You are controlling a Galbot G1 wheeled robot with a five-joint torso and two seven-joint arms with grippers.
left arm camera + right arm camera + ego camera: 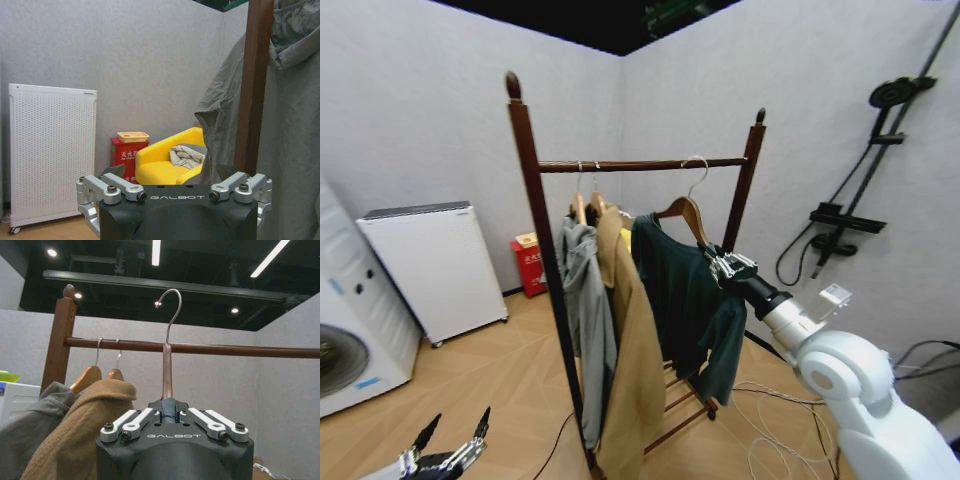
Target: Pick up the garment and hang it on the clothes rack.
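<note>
Mid-frame, right gripper (720, 266) clamps the garment (685, 295) below the clothes rack (640, 165) bar; lower left, left gripper (450, 452) fingers apart

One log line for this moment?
right gripper: shut on garment hanger | hook near rack bar, unhung | left gripper: open, low

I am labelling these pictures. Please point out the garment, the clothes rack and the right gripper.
garment (685, 290), head view, front.
clothes rack (640, 165), head view, top bar.
right gripper (717, 262), head view, fingertips.
</note>
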